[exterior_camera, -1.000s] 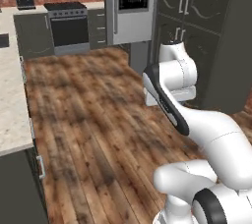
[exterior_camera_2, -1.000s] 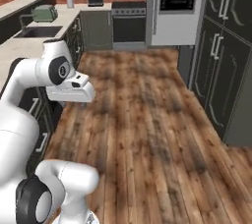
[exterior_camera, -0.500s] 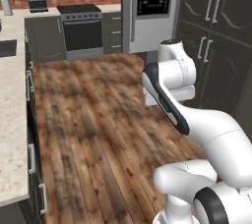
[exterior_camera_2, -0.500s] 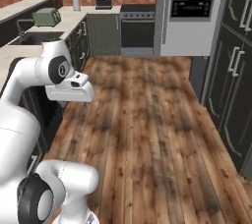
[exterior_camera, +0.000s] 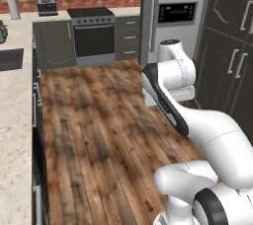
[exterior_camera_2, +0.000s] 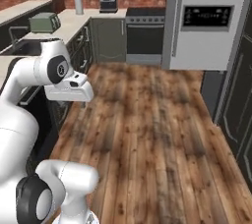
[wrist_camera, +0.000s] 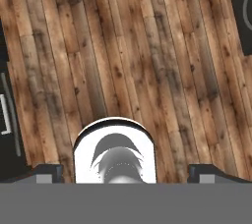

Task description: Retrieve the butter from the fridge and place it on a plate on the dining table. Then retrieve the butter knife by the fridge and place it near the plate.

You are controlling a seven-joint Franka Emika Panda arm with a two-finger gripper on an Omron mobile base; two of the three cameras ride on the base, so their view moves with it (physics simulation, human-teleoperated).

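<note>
The fridge [exterior_camera: 178, 17] [exterior_camera_2: 206, 21] stands light grey with its doors shut, a black dispenser panel on its front and a long vertical handle at its left. The butter is hidden. The plate, the dining table and the butter knife are out of view. My arm is folded above the floor, with the hand pointing down. In the hand view my gripper [wrist_camera: 130, 174] is open: its dark fingertips [wrist_camera: 49, 173] stand wide apart with wooden floor and a white part of my own body beyond them.
A stove [exterior_camera: 94, 36] [exterior_camera_2: 142, 36] stands left of the fridge against a brick wall. Tall dark cabinets [exterior_camera: 232, 46] line the right side. A stone counter [exterior_camera: 15, 100] with drawers and a sink runs along the left, bearing a toaster [exterior_camera_2: 44, 21]. Open wooden floor [exterior_camera_2: 157, 120] lies ahead.
The whole picture has shifted: the base has driven and the fridge and stove now show larger and nearer. The arm holds the same folded pose and the gripper stays open.
</note>
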